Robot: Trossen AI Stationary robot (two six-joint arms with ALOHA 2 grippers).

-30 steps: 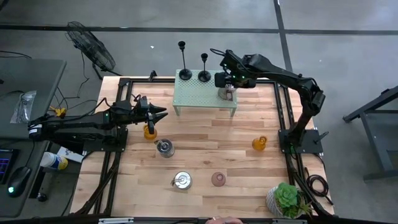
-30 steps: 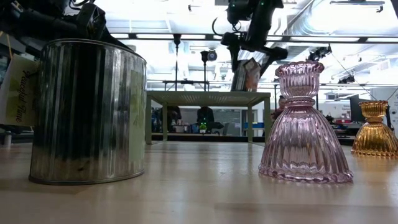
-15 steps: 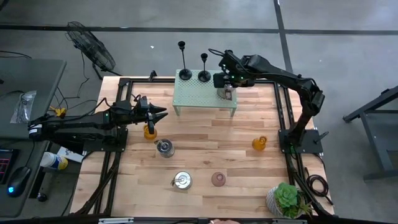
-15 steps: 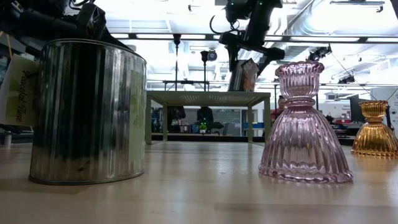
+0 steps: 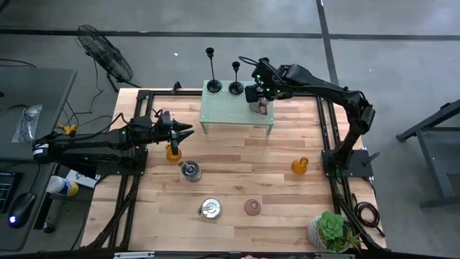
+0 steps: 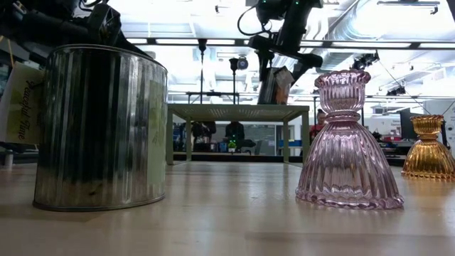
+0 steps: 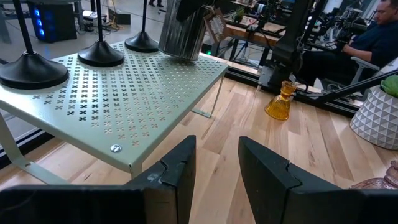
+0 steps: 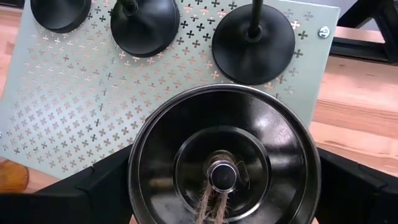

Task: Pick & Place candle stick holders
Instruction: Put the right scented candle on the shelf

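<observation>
Three black candle stick holders (image 8: 252,42) stand in a row on the little green shelf (image 5: 223,111), where the right gripper (image 5: 260,97) has its wide fingers around one tin (image 8: 224,158), and the left gripper (image 5: 185,131) waits, fingers a bit apart, holding nothing.

Two dark, jointed arms of matte black segments. Left pincer (image 7: 214,177): two broad, flat black fingers with stepped inner faces. Right arm (image 5: 327,86): black cable looped at the wrist, small green indicator lights.
</observation>
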